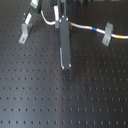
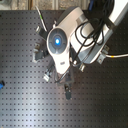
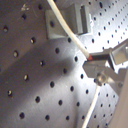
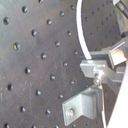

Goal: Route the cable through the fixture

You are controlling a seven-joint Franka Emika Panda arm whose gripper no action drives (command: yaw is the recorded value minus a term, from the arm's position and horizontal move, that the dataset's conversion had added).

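The cable (image 1: 82, 26) lies along the far side of the black perforated board (image 1: 60, 100) in the first exterior view, running from behind the arm toward the first exterior view's right, where its blue band sits just before, and its yellow band just past, a grey bracket (image 1: 106, 35) that it passes through or against; past that bracket it runs on to the picture's edge. Another grey bracket (image 1: 25, 32) stands at the first exterior view's left, apart from the visible run of cable. The gripper (image 1: 64, 50) hangs low over the board between the two brackets, with the cable passing behind it. In the first wrist view the cable (image 3: 70, 35) crosses in front of a bracket (image 3: 75, 20) and meets the gripper's finger (image 3: 102, 65) at a small red mark; it looks pinched there, with the jaws close together, though the far finger is hard to make out. In the second wrist view the cable (image 4: 82, 40) curves down to the same finger (image 4: 97, 67), just above another bracket (image 4: 82, 106). In the second exterior view the arm (image 2: 65, 42) hides the grasp.
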